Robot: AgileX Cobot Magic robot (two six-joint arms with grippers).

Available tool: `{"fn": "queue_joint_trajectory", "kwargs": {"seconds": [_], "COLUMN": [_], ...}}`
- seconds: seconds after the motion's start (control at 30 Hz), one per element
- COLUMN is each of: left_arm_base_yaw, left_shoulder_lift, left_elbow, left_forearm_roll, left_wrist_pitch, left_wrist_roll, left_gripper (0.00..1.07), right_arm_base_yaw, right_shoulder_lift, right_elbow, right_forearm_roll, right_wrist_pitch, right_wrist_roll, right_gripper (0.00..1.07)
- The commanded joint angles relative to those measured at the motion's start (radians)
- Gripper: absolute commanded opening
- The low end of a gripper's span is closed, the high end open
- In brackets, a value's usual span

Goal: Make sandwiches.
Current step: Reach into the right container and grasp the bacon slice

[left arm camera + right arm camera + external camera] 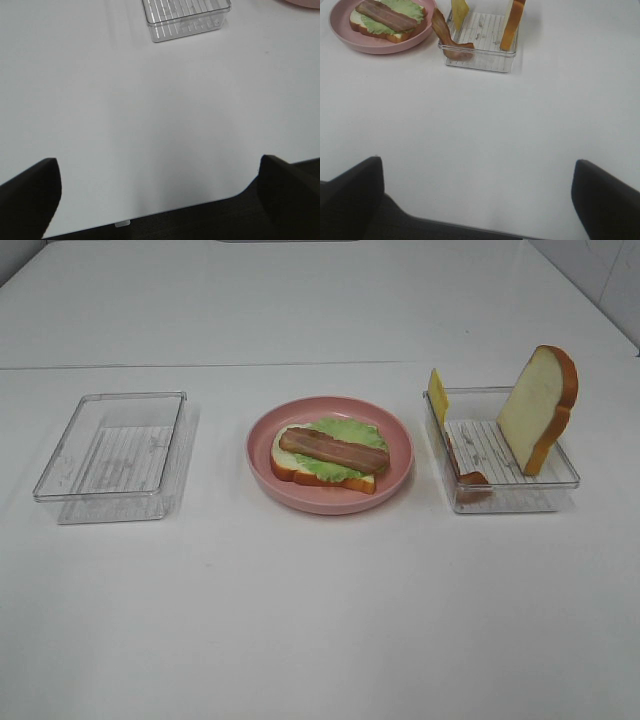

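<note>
The half-built sandwich (330,453) sits on the pink plate (330,506); the left gripper (160,192) and right gripper (477,192) are both spread wide and hold nothing.
The cheese slice (437,395), 1 spare bacon strip (468,478) and the second bread slice (538,408) lean in the right clear tray (565,482). These toy pieces look light, thin and probably smooth. Each seems best pinched across its exposed upper edge, flat faces between the pads.
</note>
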Motion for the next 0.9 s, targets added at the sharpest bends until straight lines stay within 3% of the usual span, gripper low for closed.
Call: {"fn": "queue_joint_trajectory", "kwargs": {"seconds": [0.03,0.47,0.7,0.9], "left_arm_base_yaw": [0.002,0.008,0.149,0.170], "left_shoulder_lift": [-0.009,-0.078,-0.258,-0.278], "left_elbow": [0.006,0.006,0.006,0.006], "left_forearm_roll": [-0.025,-0.030,-0.030,-0.030], "left_wrist_pitch": [-0.025,-0.025,-0.025,-0.025], "left_wrist_roll": [0.005,0.002,0.002,0.002], "left_gripper": [1.00,1.00,1.00,1.00], "right_arm_base_yaw": [-0.003,-0.003,-0.003,-0.003], "right_shoulder_lift": [-0.035,-0.035,-0.035,-0.032], "right_elbow": [-0.005,-0.005,-0.005,-0.005], "right_forearm_roll": [0.003,0.003,0.003,0.003], "right_wrist_pitch": [0.003,0.003,0.003,0.003], "right_wrist_roll": [-0.001,-0.001,-0.001,-0.001], "right_gripper": [0.99,0.99,0.99,0.99]}}
